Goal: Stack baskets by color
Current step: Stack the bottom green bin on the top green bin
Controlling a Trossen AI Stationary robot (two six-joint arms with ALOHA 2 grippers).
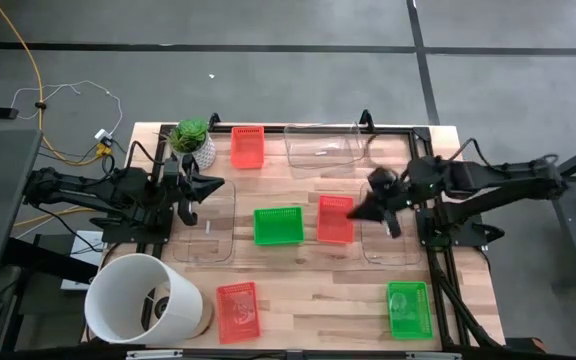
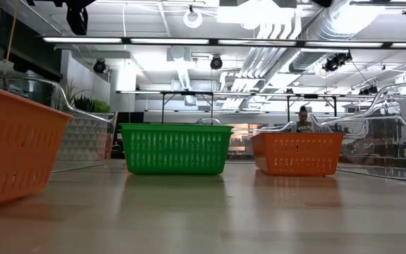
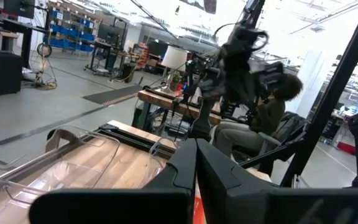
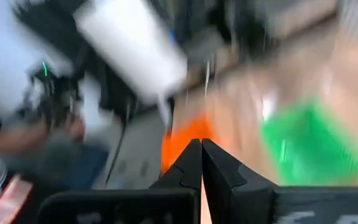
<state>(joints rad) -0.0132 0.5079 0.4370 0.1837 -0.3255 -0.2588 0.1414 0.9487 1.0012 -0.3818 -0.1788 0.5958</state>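
The right gripper (image 1: pixel 380 203) hangs with its fingers pressed together, holding nothing, just beside the central red basket (image 1: pixel 335 219), a shallow mesh-sided plastic rectangle. The left gripper (image 1: pixel 200 190), likewise pinched closed and empty, sits over a clear basket (image 1: pixel 208 232) left of the green basket (image 1: pixel 279 225), which neighbours that red one on the wooden table (image 1: pixel 308 290).

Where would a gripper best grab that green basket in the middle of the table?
Probably on a rim of the green basket, coming straight down from above: it sits upright with its mouth open, its thin mesh walls fit between two fingers, and the side facing the red basket has a gap beside it.
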